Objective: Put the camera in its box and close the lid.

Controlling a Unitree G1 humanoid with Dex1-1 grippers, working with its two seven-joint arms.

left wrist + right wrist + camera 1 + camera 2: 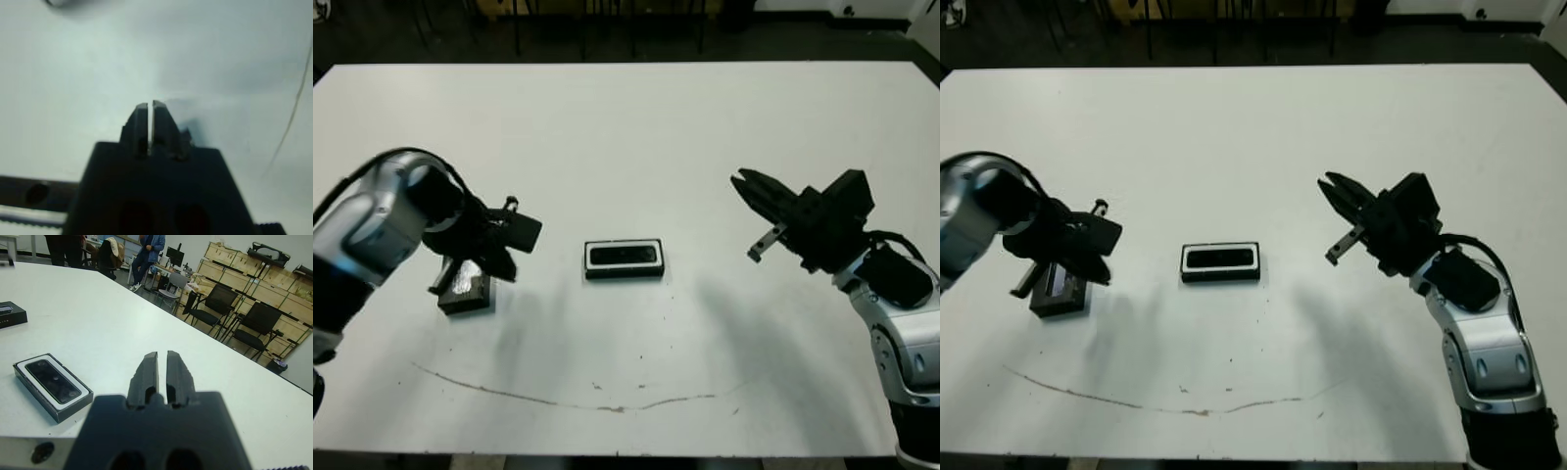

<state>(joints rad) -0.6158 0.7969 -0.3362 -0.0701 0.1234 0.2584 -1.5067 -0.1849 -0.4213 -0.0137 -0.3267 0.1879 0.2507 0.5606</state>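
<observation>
Left side of white table (626,127): left gripper (150,108) hovering low above lid (466,288), fingers pressed nearly together with only a hairline slit between them, nothing grasped. Lid lying flat on tabletop, partly hidden beneath gripper body, silvery strip visible on top face. In left wrist view, only bare table surface ahead of fingertips.

Table centre: box (624,258) resting flat, long side across the table, well apart from lid. White lining visible as a thin border inside black walls. Camera (51,378) seated inside box, lying lengthwise and filling most of lining. Box uncovered.

Near edge of table: thin brownish curved line (568,399) marked across surface, in front of box.

Right side: right gripper (741,181) held above table, well clear of box, pointing toward table centre. Fingers almost closed, narrow gap between them, empty. In right wrist view, chairs, wooden crates and a person (146,252) visible beyond far table edge.
</observation>
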